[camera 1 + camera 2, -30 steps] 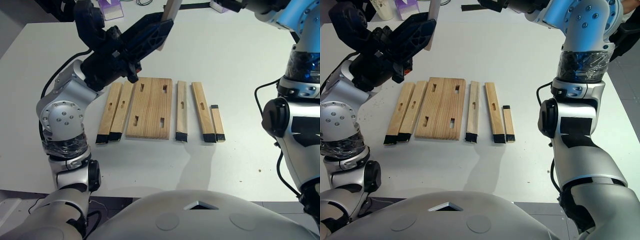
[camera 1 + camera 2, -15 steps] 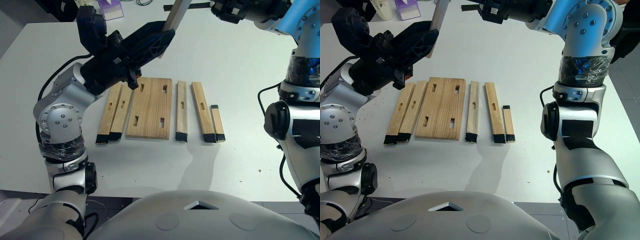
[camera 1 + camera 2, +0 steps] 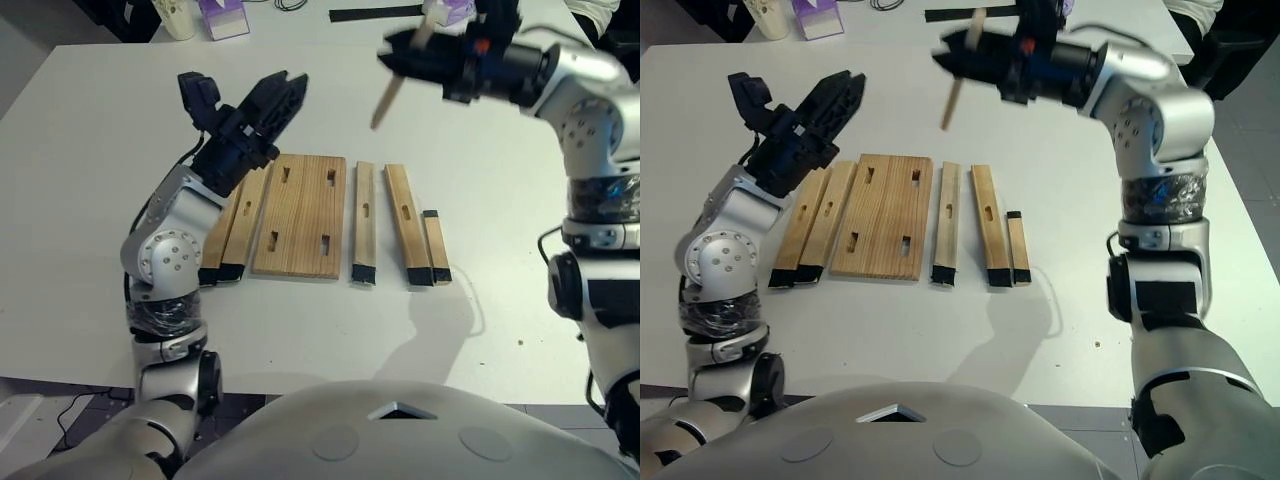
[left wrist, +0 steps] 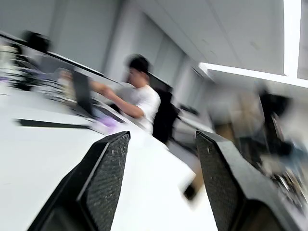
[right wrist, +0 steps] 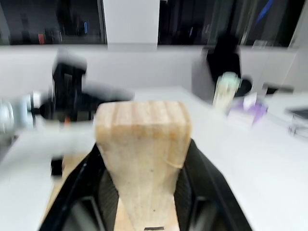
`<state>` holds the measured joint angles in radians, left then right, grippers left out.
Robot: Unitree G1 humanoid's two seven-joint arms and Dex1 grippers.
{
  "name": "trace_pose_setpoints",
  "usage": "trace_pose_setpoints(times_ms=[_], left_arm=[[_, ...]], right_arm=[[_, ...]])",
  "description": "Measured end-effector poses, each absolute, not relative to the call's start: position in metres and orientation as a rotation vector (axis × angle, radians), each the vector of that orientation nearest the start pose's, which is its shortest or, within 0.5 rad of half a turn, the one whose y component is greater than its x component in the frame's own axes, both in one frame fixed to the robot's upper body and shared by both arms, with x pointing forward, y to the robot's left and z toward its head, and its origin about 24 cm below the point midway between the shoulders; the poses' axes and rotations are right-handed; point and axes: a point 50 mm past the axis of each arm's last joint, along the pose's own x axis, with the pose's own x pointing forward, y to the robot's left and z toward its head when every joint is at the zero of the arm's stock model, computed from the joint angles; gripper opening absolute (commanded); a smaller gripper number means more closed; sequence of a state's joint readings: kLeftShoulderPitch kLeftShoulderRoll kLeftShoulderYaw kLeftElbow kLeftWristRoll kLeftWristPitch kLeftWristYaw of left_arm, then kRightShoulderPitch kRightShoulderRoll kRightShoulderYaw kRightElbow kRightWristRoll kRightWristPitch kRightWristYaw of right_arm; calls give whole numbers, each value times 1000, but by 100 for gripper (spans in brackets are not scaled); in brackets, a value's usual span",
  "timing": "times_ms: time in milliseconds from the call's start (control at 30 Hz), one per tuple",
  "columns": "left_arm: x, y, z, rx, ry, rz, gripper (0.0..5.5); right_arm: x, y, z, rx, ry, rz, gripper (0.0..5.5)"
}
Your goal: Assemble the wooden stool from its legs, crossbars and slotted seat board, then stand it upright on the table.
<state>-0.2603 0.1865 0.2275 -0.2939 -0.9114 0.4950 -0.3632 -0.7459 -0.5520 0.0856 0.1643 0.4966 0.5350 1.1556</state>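
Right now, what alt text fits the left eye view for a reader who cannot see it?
The right gripper holds a wooden piece raised over the white table; the left gripper hovers, jaws open, by the far ends of two legs. In a row lie those legs, the slotted seat board, two more legs and a short crossbar.

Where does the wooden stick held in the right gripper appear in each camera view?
Left eye view: stick upper right, tilted in the air, in the right gripper.
Right eye view: stick upper centre, same tilt.
Left wrist view: too blurred to tell.
Right wrist view: stick end in the centre, close up.
Shared landmark: seat board, flat on the table below the stick in both eye views.
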Motion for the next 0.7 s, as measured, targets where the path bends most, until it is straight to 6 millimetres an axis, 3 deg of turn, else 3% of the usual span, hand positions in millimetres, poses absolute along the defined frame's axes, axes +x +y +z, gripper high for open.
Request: trace_pose_setpoints(times_ms=[167,300,600,700], left_arm=[[283,173,153,-774,-274,-375,252],[288,167,157,-763,-291,-364,252],[289,174,155,-727,-284,-363,252],[289,174,154,-718,-282,-381,252]], right_arm=[[316,-163,158,-193,187,1374,130],[315,-165,146,-211,238,1448,130],[326,-180,118,-262,355,1432,130],[327,-178,117,-259,349,1447,130]])
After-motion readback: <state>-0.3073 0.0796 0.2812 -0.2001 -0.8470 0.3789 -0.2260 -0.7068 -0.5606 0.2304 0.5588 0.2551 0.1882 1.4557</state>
